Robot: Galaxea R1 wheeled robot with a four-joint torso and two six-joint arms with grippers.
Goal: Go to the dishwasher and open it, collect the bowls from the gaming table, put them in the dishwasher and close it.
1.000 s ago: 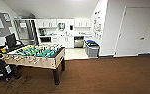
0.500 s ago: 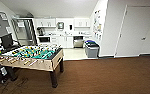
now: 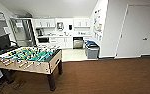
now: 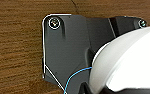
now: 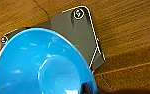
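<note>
Gaming table: seen at the left of the head view on the brown wood floor; its long axis runs from the left edge toward the middle of the room, the near end wall facing right and slightly forward; green field up, rods across the short way, handles out along the near side.
Dishwasher: set under the far kitchen counter, steel front turned toward the camera, door closed; white cabinets at its left, grey bins nearer and to its right.
Blue bowl: shown large in the right wrist view, hollow toward the camera, above the wood floor; a dark part touches its rim at one edge.
White bowl: shown large in the left wrist view, only its rounded outer wall seen, wood floor behind.
Claws: open, closed or clamped cannot be told for either one.
Head view alone: room, kitchen, white door in the right wall.
Open room: wide bare floor is seen right of the table as far as the wall; pale kitchen floor lies between table end and bins.
</note>
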